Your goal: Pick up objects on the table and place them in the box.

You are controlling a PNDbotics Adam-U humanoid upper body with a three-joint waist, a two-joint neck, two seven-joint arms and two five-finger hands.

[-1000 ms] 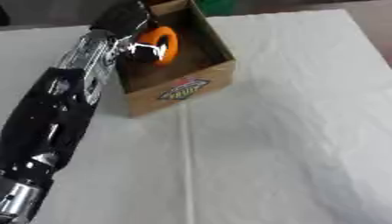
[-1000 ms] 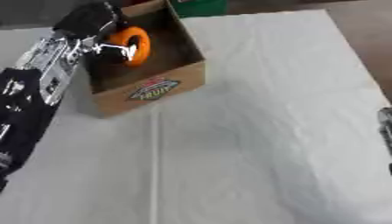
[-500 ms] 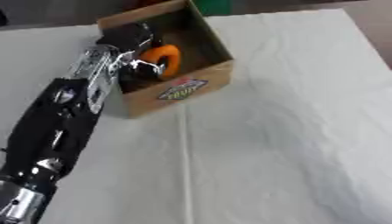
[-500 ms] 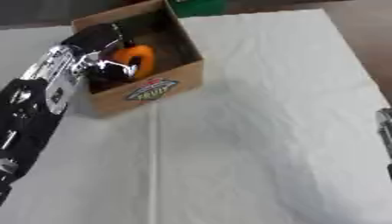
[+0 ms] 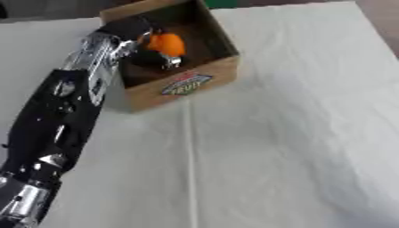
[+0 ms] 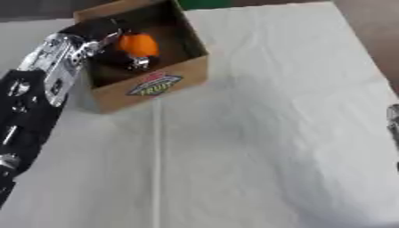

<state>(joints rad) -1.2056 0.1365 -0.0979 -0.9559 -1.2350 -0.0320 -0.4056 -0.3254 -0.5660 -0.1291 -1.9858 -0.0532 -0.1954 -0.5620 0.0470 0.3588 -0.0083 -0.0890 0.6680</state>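
Note:
An open cardboard box (image 5: 204, 81) with a "FRUIT" label on its front wall stands at the far left of the white table. My left arm reaches up from the lower left, and my left hand (image 5: 146, 57) is down inside the box. Its dark fingers curl round an orange object (image 5: 167, 44), which sits low between the box walls. What lies under the hand on the box floor is hidden. My right hand (image 6: 393, 119) shows only as a thin sliver at the right edge of the right eye view.
A white cloth (image 5: 296, 133) covers the table, with a crease line (image 5: 189, 160) running down from the box. A green thing (image 5: 221, 3) peeks out behind the box at the table's far edge.
My left hand has gone down from above the box rim into the box, taking the orange object with it. The right hand has stayed where it was.

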